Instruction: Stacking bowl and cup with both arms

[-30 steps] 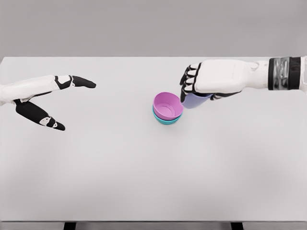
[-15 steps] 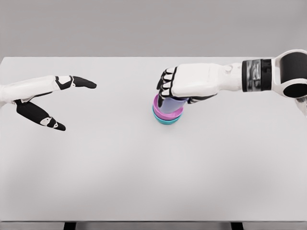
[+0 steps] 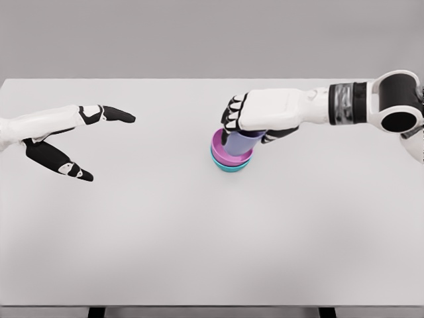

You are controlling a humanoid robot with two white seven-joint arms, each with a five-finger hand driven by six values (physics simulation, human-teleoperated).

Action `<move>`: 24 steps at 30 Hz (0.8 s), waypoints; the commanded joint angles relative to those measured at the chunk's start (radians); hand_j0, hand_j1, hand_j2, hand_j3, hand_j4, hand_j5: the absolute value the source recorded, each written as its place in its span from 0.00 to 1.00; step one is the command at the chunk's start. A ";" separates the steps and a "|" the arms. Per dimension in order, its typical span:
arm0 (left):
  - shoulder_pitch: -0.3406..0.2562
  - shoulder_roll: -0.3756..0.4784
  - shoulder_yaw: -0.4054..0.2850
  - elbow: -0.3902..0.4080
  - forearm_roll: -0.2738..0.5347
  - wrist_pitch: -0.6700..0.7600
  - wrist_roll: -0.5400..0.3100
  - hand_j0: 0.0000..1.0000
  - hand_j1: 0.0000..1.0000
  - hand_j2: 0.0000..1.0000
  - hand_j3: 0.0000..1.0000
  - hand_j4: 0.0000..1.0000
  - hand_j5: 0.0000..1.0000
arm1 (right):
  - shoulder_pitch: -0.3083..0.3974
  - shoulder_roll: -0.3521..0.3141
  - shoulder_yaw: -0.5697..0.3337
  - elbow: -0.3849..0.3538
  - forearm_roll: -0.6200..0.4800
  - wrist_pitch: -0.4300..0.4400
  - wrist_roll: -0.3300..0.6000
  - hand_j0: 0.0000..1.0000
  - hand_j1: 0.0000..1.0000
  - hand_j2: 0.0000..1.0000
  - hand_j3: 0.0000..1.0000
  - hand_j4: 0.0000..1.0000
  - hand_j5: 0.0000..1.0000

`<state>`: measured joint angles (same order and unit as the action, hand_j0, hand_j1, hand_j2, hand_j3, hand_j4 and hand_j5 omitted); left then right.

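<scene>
Table: a broad, flat, matte white table [image 3: 199, 252] fills most of the frame, smooth and featureless, with a plain grey wall behind it at the top.
Pink bowl: there it is, just right of centre, a round pink bowl [image 3: 218, 148] with a thin smooth rim, glossy like plastic, open side up.
Teal bowl: nested right under the pink one sits a teal bowl [image 3: 228, 168], only its lower curved edge peeking out as a thin crescent.
Cup: a lavender cup [image 3: 240, 142], smooth-walled and cylindrical, sits tilted inside the pink bowl, its upper part hidden by the hand above.
Right hand: the right hand [image 3: 255, 118] reaches in from the right edge, a white hard-shell back with black jointed fingers [image 3: 232, 116] curled down and wrapped around the cup, grasping it from above.
Right arm: a white rounded forearm with a ribbed grey-and-black wrist band, ending in a bulky black-capped joint at the upper right of the frame.
Left hand: over at the far left, the left hand [image 3: 63, 136] hovers well apart from the stack, white palm, black glossy fingertips, thumb and fingers spread wide and released, nothing in them.
</scene>
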<state>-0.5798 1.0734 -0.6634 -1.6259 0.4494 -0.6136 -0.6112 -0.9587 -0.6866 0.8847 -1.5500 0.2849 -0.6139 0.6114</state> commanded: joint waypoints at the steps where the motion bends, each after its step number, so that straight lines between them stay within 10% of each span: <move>1: 0.000 0.000 0.001 0.000 0.008 0.003 0.000 1.00 1.00 1.00 1.00 1.00 1.00 | 0.000 0.010 0.000 0.016 -0.004 0.003 -0.001 0.67 0.67 0.67 0.67 0.67 0.67; 8: 0.002 0.002 0.001 0.001 0.008 0.003 0.000 1.00 1.00 1.00 1.00 1.00 1.00 | -0.009 0.035 0.019 0.056 -0.003 0.003 -0.001 0.69 0.69 0.69 0.69 0.69 0.69; 11: 0.002 0.000 0.001 0.000 0.008 0.003 0.000 1.00 1.00 1.00 1.00 1.00 1.00 | -0.012 0.035 0.023 0.050 0.022 0.003 -0.001 1.00 1.00 1.00 1.00 1.00 1.00; 21: 0.014 0.002 0.002 -0.006 0.008 0.003 0.000 1.00 1.00 1.00 1.00 1.00 1.00 | -0.044 0.004 0.002 0.022 0.016 0.003 -0.001 1.00 1.00 1.00 1.00 1.00 1.00; 24: 0.014 0.002 0.002 -0.006 0.008 0.003 0.000 1.00 1.00 1.00 1.00 1.00 1.00 | -0.031 -0.088 -0.133 -0.007 -0.003 0.003 -0.001 1.00 1.00 1.00 1.00 1.00 1.00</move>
<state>-0.5661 1.0740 -0.6621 -1.6315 0.4487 -0.6136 -0.6112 -0.9818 -0.7276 0.8183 -1.5409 0.2966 -0.6141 0.6114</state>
